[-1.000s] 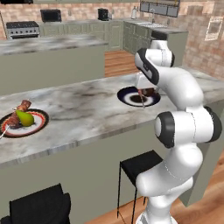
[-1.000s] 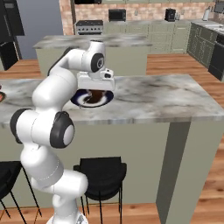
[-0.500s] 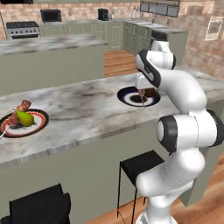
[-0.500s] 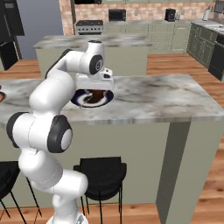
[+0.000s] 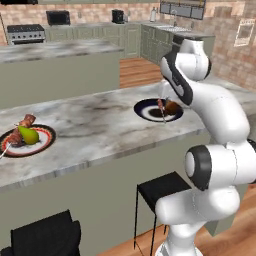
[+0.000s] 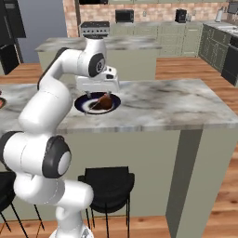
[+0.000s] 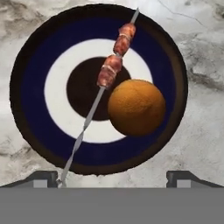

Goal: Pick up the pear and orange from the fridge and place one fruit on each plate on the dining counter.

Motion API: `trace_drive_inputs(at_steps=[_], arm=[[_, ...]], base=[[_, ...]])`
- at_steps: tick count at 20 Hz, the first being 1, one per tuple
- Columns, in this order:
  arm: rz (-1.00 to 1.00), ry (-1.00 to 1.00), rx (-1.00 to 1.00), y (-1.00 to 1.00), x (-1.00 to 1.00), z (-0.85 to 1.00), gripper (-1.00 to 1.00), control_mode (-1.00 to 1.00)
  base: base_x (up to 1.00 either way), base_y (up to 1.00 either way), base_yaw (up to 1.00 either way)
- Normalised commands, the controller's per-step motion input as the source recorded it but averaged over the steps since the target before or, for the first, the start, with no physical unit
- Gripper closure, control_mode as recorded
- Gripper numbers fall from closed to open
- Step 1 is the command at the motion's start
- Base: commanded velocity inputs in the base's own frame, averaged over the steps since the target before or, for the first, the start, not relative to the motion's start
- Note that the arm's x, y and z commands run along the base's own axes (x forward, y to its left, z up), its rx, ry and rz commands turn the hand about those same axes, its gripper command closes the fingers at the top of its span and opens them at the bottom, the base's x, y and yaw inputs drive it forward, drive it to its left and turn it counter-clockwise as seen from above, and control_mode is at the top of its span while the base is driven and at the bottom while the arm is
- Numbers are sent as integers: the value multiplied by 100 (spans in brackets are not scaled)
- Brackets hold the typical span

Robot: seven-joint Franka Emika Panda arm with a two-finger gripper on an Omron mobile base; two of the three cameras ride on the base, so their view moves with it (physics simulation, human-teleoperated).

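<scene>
The gripper (image 7: pixel 112 177) hangs above the navy-rimmed plate (image 7: pixel 30 109) with its jaws spread wide and nothing between them; in the hand view the two dark fingertips (image 7: pixel 41 178) stand far apart at the bottom edge, on either side of the plate's near rim. The orange (image 7: pixel 136 107) rests on that plate, overlapping the white ring and the dark centre, just beside the meat skewer (image 7: pixel 114 65), whose thin stick runs slantwise across the plate and past its rim. From the right base view the gripper (image 6: pixel 96 95) hovers just over the orange (image 6: pixel 106 101), apart from it. The plate sits on the grey-white marbled surface (image 5: pixel 100 125) of the dining counter, near the arm. Well apart along the same surface, at the left in the left base view, the red-rimmed plate (image 5: pixel 45 145) carries the pear (image 5: pixel 29 135), which lies against a second skewer (image 5: pixel 20 130). Black stools (image 6: pixel 107 186) stand below the counter's olive-grey side
</scene>
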Motion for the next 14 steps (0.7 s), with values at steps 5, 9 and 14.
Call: trace_drive_inputs(at_steps=[5, 9, 14], arm=[[0, -21, -1, 0, -58, 66, -100, -100], [0, -31, 0, 0, -88, 63, -100, -100], [0, -26, 0, 4, -100, 36, -100, -100]], base=[[0, 0, 0], [0, 0, 0], [0, 0, 0]])
